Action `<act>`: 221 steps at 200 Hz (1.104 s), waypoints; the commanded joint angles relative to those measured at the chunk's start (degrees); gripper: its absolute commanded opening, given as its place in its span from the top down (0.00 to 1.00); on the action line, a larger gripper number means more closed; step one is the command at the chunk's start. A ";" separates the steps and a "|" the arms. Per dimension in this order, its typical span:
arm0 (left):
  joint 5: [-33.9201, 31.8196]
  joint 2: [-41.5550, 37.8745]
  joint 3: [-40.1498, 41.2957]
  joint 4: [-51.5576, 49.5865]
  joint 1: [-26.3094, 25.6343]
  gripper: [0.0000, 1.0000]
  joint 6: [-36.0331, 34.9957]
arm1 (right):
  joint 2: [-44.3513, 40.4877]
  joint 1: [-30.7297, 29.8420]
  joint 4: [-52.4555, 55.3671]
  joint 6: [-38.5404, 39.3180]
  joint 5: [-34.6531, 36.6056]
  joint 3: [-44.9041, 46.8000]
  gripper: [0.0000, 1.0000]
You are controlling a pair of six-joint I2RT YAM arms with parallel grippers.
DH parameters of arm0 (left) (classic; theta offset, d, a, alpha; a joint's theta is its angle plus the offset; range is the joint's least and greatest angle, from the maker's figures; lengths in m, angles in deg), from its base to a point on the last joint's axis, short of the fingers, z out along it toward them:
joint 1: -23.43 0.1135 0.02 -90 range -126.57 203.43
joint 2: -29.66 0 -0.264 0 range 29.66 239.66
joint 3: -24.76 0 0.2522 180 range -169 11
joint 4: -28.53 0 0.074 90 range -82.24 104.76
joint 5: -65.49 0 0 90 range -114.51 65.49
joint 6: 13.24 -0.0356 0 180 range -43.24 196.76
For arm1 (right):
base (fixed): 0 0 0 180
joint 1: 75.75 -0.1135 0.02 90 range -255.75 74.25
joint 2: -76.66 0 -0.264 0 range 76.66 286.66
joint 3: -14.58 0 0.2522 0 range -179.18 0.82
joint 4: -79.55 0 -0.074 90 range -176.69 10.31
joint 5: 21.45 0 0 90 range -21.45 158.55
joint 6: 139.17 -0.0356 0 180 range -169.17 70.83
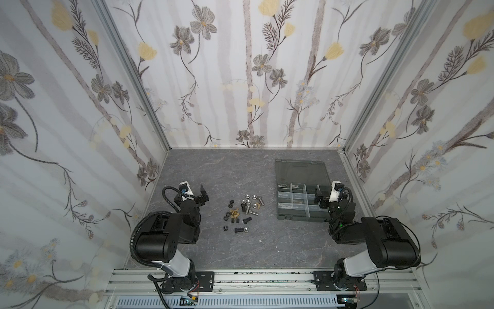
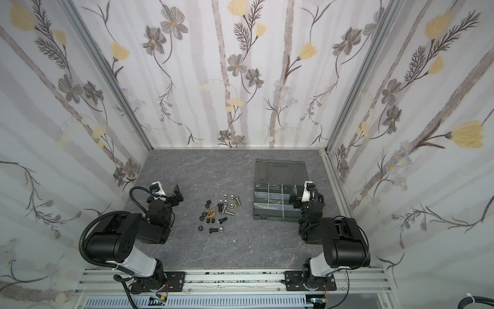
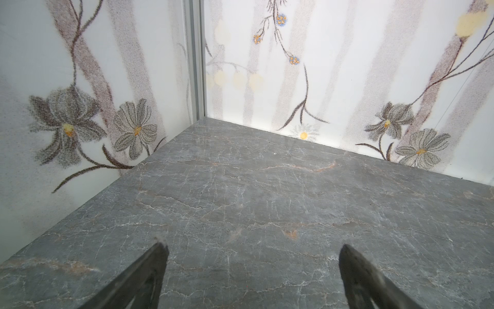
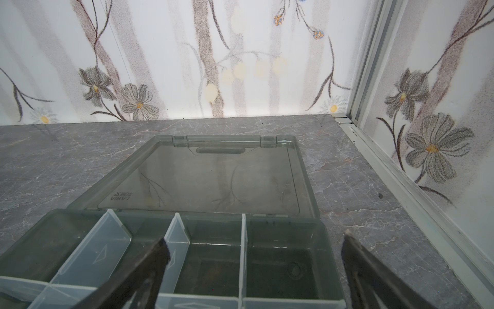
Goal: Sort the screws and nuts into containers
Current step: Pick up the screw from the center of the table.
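Status: the left gripper [image 3: 252, 247] stands with jaws apart and empty over bare bench [image 3: 267, 187], left of the pile. The right gripper [image 4: 255, 239], also apart and empty, hangs above the containers [image 4: 242, 254] of the open organizer box [image 1: 294, 218] on the right. The screws [image 1: 239, 230] and nuts [image 1: 225, 228] lie mixed mid-bench.

Recommendation: begin with the outlying black screw at the near edge. Descend vertically with jaws across the shank, clear of neighbours.

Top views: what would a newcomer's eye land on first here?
A loose cluster of silver, black and brass screws and nuts lies in the middle of the table. On the robot's right sits the grey organizer box, its lid flat open behind it, and the open right gripper hovers over its end compartments.
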 commanded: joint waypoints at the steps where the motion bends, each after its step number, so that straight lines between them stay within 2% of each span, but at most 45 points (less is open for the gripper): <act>1: -0.66 0.06 -0.37 2.31 0.02 0.00 -0.41 | 0.01 0.03 -2.73 0.98 -0.69 -0.25 0.00; 38: -0.27 0.05 -0.54 2.01 0.22 0.00 -0.37 | 0.10 0.03 -2.55 0.92 -0.64 -0.41 0.00; 61: 0.01 0.05 -0.53 1.97 0.36 0.00 -0.12 | -1.35 0.04 1.62 -0.26 2.38 -2.25 0.00; 79: 1.66 -0.09 -0.34 2.10 1.26 0.00 0.48 | -5.77 -0.05 8.78 0.55 0.58 -4.27 0.01; 93: -0.02 -0.86 -0.77 1.12 1.27 0.00 0.89 | -12.20 -0.22 13.98 0.87 0.76 -4.63 0.00; 114: -4.28 -8.90 -7.18 -16.16 0.44 0.00 1.33 | -22.86 -0.52 22.36 -1.70 3.92 -7.55 0.00; 122: -6.43 -11.61 -9.66 -22.17 -0.03 0.00 1.86 | -25.33 -0.45 28.89 -5.27 5.40 -11.31 0.00; 132: -6.61 -16.03 -12.15 -27.04 -0.36 0.00 3.11 | -25.95 -0.53 39.56 -8.31 2.54 -18.12 0.00; 149: -5.69 -23.07 -17.42 -36.29 -0.97 0.00 5.59 | -22.72 -2.35 54.77 -10.75 -6.00 -29.80 0.00; 158: -4.69 -25.63 -20.56 -40.71 -1.32 0.00 5.97 | -21.15 -5.67 59.98 -8.11 -9.23 -34.46 0.00; 168: -3.80 -27.88 -24.15 -45.61 -1.71 0.00 5.74 | -19.66 -11.34 64.57 -5.76 -4.82 -38.02 0.00; 189: -1.95 -29.82 -34.03 -58.25 -2.16 0.00 4.99 | -14.76 -19.27 71.89 -4.34 -3.69 -44.58 0.01; 207: 3.25 -28.69 -43.05 -70.12 -2.25 0.00 4.23 | -8.34 -24.41 79.26 -4.70 -1.63 -50.86 0.07; 221: 7.75 -26.99 -48.59 -77.71 -2.38 0.00 3.74 | -4.36 -28.40 82.47 -5.19 0.11 -54.09 0.08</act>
